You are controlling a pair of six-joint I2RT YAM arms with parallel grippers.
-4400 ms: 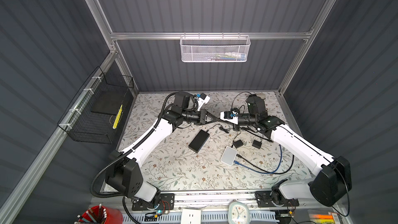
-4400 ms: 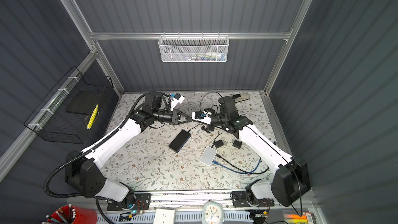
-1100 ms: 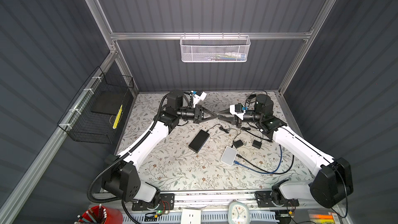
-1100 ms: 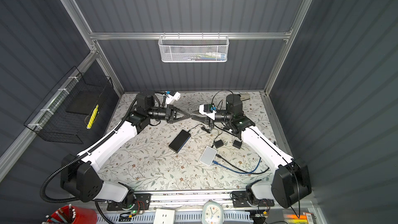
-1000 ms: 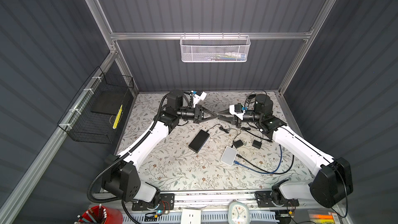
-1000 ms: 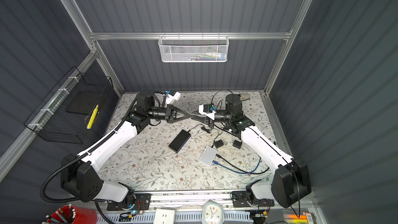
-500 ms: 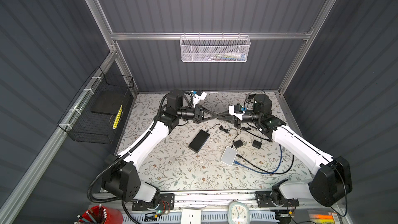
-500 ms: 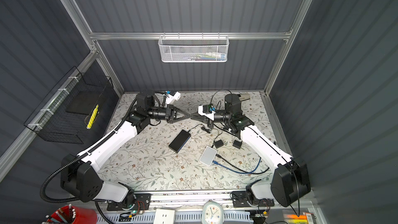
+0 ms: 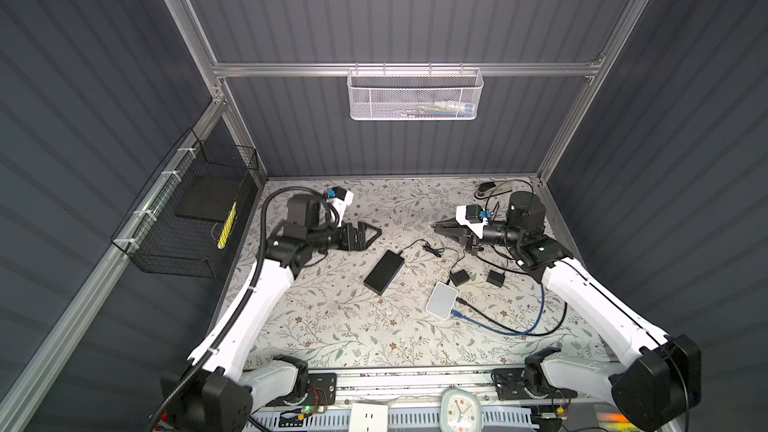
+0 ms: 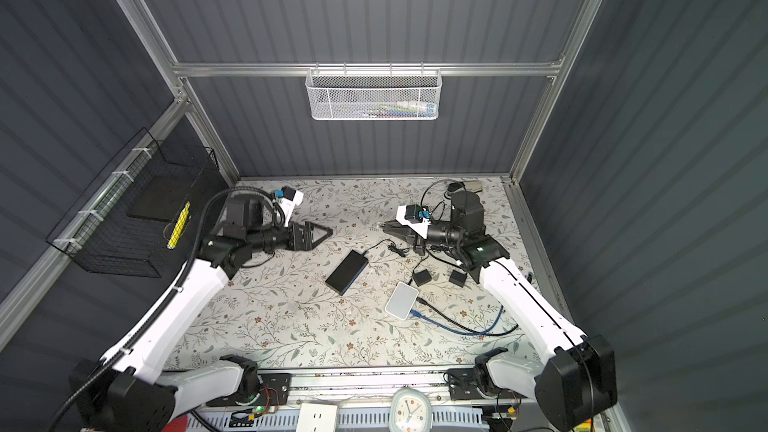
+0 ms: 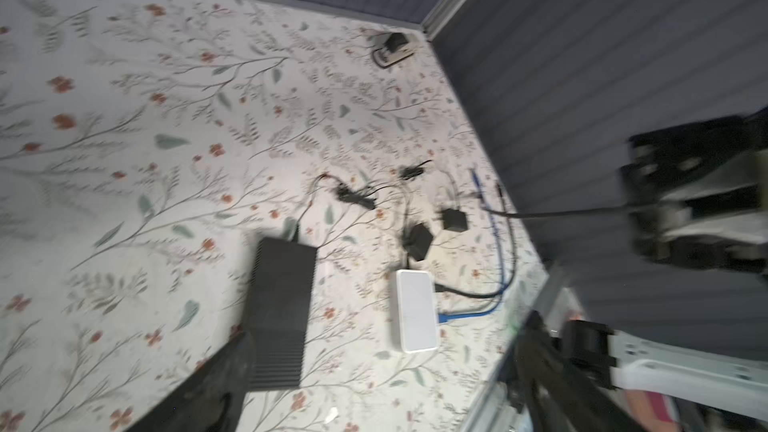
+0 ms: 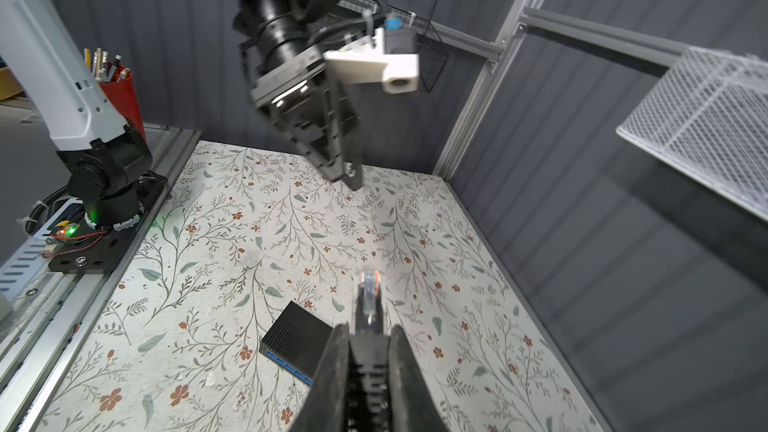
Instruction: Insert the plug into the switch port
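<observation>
Pinches a clear plug (image 12: 368, 288) in the right gripper (image 12: 368, 330), up in the air; spreads the left gripper (image 9: 374, 235) wide with nothing in it.
Holds the plug by its back end, with the clear tip poking out past the fingers (image 12: 338, 367) and aimed across a gap at the left gripper, well apart from it. Shows the left fingers (image 11: 208, 388) far apart in the left wrist view, blurred. Down on the flowered table (image 9: 332, 326), between the two arms and lower than the plug: a black switch (image 9: 384, 272) lying flat, well apart from the plug, with a row of blue ports (image 12: 291, 369) along one edge. Just beside it, toward the right arm: a white box (image 9: 442, 300) with a blue cable (image 11: 457, 317) and a black cable (image 11: 461, 292) running from its side.
</observation>
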